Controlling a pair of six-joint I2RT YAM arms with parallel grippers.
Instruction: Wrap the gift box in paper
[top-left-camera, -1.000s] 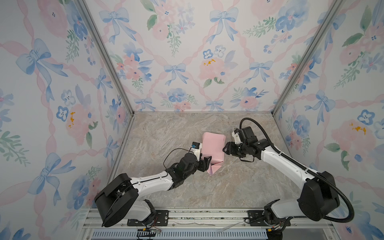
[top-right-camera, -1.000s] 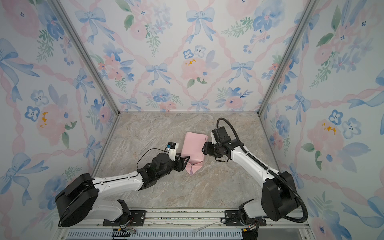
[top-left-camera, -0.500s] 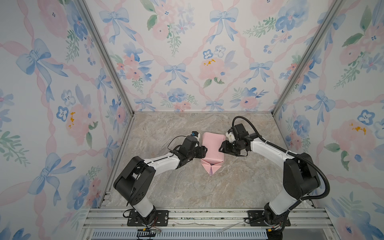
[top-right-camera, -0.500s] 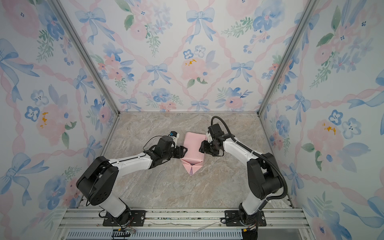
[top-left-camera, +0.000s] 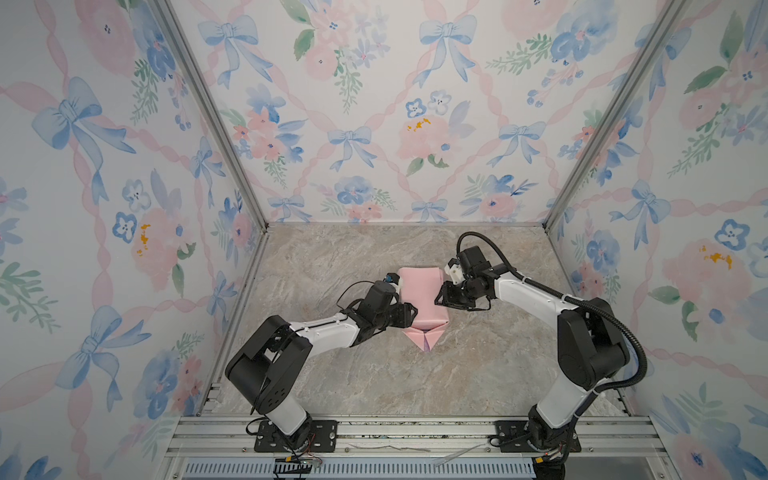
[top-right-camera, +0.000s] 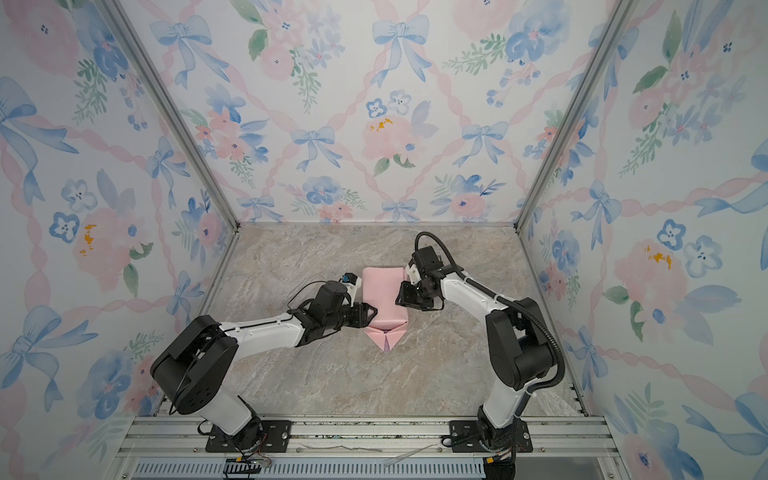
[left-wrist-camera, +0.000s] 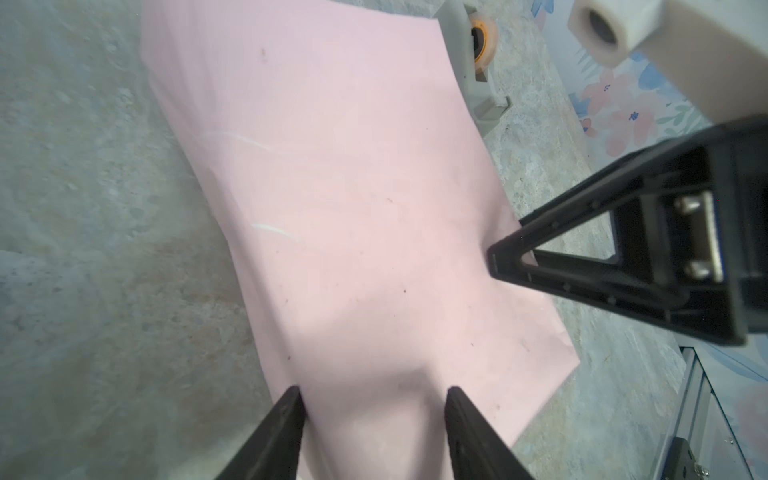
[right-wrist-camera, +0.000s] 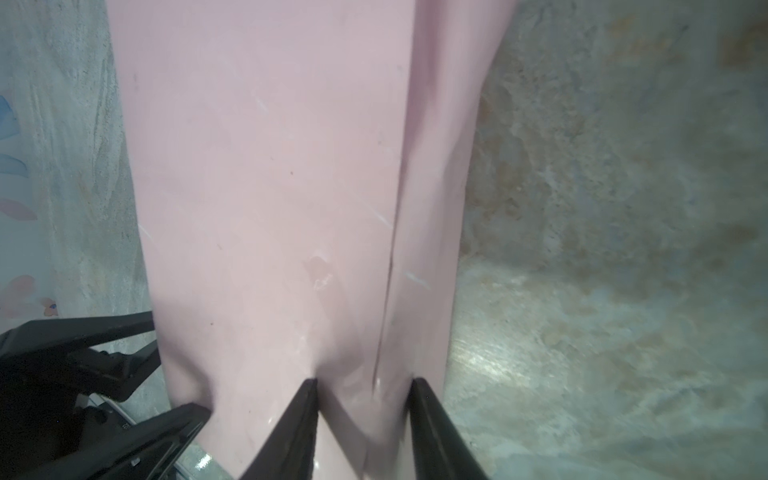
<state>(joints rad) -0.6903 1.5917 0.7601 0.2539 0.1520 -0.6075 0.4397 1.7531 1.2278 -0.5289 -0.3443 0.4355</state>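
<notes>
The left gripper (top-left-camera: 409, 312) is being drawn nearer along the side of the paper (top-left-camera: 419, 297), while the right gripper (top-left-camera: 441, 296) is being closed and pressed against the opposite side.

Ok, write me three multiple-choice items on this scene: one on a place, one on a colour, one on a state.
1. The pale pink paper wrapping on the grey marble-look table lies:
A. between the left gripper and the right gripper
B. against the back wall
C. on the front rail

2. The slit in its pointed folded flap shows:
A. green
B. lilac
C. orange

3. The left gripper's jaws are:
A. out of view
B. shut tight
C. apart over the paper

Key: 1 A, a gripper flanks each side in both top views; 2 B, a lilac sliver shows near the flap's tip; 3 C, the left wrist view shows a gap between them.
</notes>
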